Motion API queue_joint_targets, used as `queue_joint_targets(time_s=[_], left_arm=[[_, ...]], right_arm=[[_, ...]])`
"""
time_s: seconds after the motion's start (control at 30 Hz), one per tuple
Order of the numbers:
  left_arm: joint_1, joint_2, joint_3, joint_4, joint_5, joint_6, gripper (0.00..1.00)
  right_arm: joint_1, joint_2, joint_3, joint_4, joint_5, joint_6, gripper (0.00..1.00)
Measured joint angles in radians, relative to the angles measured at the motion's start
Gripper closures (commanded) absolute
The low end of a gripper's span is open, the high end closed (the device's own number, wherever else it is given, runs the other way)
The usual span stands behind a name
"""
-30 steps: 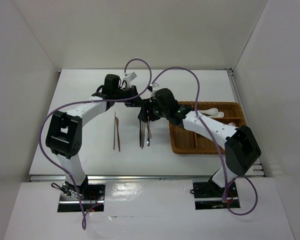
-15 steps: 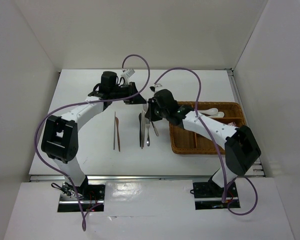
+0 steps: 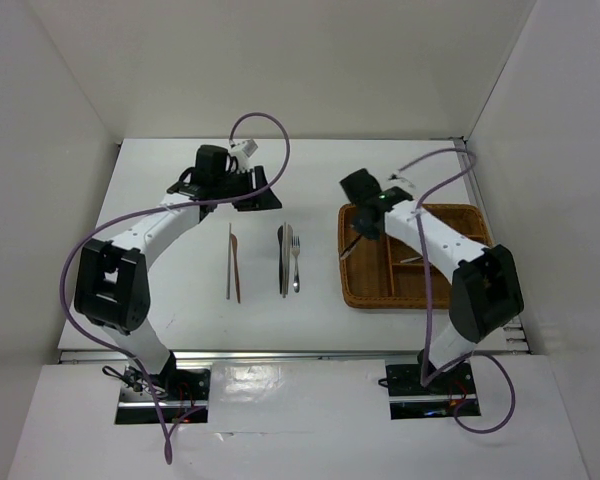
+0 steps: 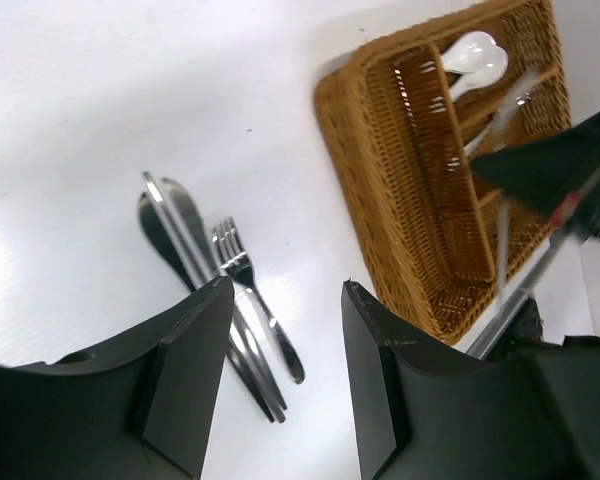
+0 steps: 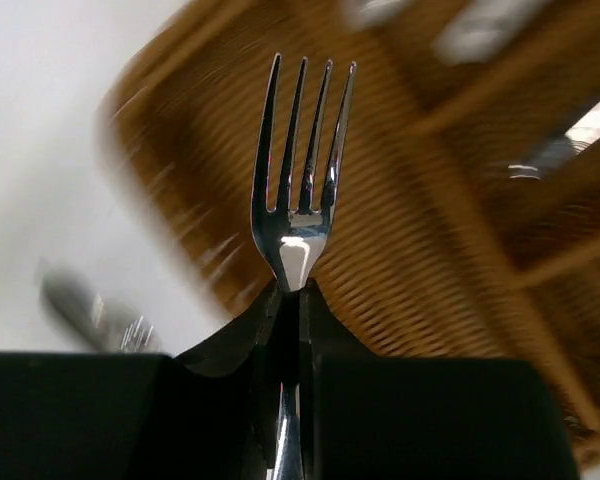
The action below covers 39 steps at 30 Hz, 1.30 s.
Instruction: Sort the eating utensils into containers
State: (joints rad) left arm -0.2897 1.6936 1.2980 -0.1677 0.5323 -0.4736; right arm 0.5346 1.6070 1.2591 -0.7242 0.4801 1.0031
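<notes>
Since a second ago my right tool [image 5: 292, 298] has swung right over the tray [image 4: 332, 120], clamped on a fork [image 5: 302, 195]; my left tool [image 4: 280, 320] stands half open, empty.

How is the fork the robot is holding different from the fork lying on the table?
The slim silver fork in the right fingers is gripped by its handle, over the brown wicker tray. The other silver fork lies flat on the white table, untouched, beside more silver cutlery. Both are shiny metal.
</notes>
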Motion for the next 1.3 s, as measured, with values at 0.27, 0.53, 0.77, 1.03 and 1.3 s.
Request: queue_joint_targets(time_s=[0.27, 0.53, 0.77, 1.03, 1.3], left_arm=[[0.015, -0.063, -0.082, -0.023, -0.058, -0.001, 0.39], [0.015, -0.122, -0.147, -0.025, -0.095, -0.001, 0.39], [0.015, -0.148, -0.174, -0.009, -0.100, 0.000, 0.39], [0.015, -0.153, -0.188, 0.001, -0.098, 0.000, 0.39], [0.014, -0.133, -0.188, 0.035, -0.051, 0.003, 0.39]], right_arm=[[-0.385, 0.000, -0.014, -0.370, 0.089, 0.441, 1.00], [-0.472, 0.046, -0.016, -0.418, 0.112, 0.527, 1.00], [-0.472, 0.144, -0.010, -0.415, 0.137, 0.526, 0.98], [-0.472, 0.183, 0.014, -0.396, 0.154, 0.449, 0.68], [-0.472, 0.159, 0.019, -0.356, 0.153, 0.344, 0.48]])
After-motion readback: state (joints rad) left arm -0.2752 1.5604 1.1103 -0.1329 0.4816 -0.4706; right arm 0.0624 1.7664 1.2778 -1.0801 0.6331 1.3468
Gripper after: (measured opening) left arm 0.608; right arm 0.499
